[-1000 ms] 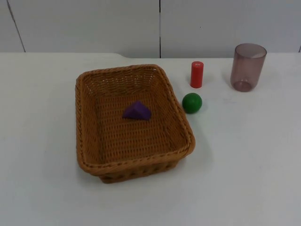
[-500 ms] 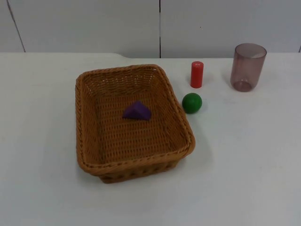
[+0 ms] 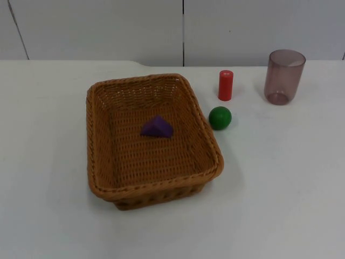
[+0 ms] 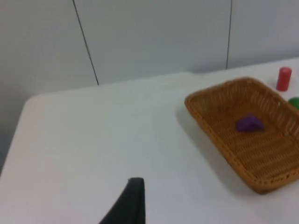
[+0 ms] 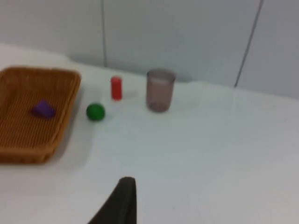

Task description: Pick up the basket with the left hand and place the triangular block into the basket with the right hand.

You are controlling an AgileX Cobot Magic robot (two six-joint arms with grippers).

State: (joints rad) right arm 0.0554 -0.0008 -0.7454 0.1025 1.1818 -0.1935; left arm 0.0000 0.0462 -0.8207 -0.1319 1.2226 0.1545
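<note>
Top view: you've got the basket [image 3: 151,139] sitting at frame centre-left on the table [image 3: 280,189], purple triangular block [image 3: 157,127] already inside, mid-floor.

Left wrist view: left gripper [image 4: 133,200] hangs well back from the basket; grip state can't tell.

Right wrist view: right gripper [image 5: 122,198], likewise far off, can't tell. Basket's long axis runs near-to-far; left arm's nearer its free long side.

You have the block [image 3: 157,127] in the basket [image 3: 102,178], with ball [image 3: 220,117], cylinder [image 3: 225,85] and cup [image 3: 283,76] right of it on the tabletop [image 3: 280,183].
</note>
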